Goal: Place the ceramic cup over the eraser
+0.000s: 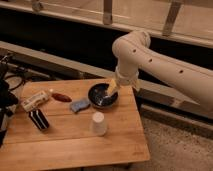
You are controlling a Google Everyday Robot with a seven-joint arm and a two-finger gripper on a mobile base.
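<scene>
Dim room with a speckled floor point(175, 142) at the lower right and a dark ledge point(60, 57) running behind a light wooden desk point(75, 145) that fills the lower left of the view. Taking the desk top as a clock face, a white cup point(98, 123) stands upside down at about 3 o'clock from the middle, resting on the wood with nothing under its rim that can be seen. A dark round bowl point(100, 97) sits at about 1 o'clock, near the far edge. A small blue sponge point(80, 105) lies at 12 o'clock, just beside the bowl's left side. A reddish-brown oblong snack point(61, 96) lies at 11 o'clock, and a pale packet point(35, 101) lies at 10 o'clock near the left edge. At 9 o'clock, well apart from the cup, lies a black block with white stripes, which looks like the eraser point(38, 119). A thick white robot arm point(160, 67) reaches in from the right, bends downward at its elbow, and ends in a pale yellowish gripper point(112, 87) hanging over the right side of the bowl, at 12 o'clock from the cup. Whether the gripper is spread or closed cannot be told. Dark cables point(15, 75) trail off the desk's far left corner.
</scene>
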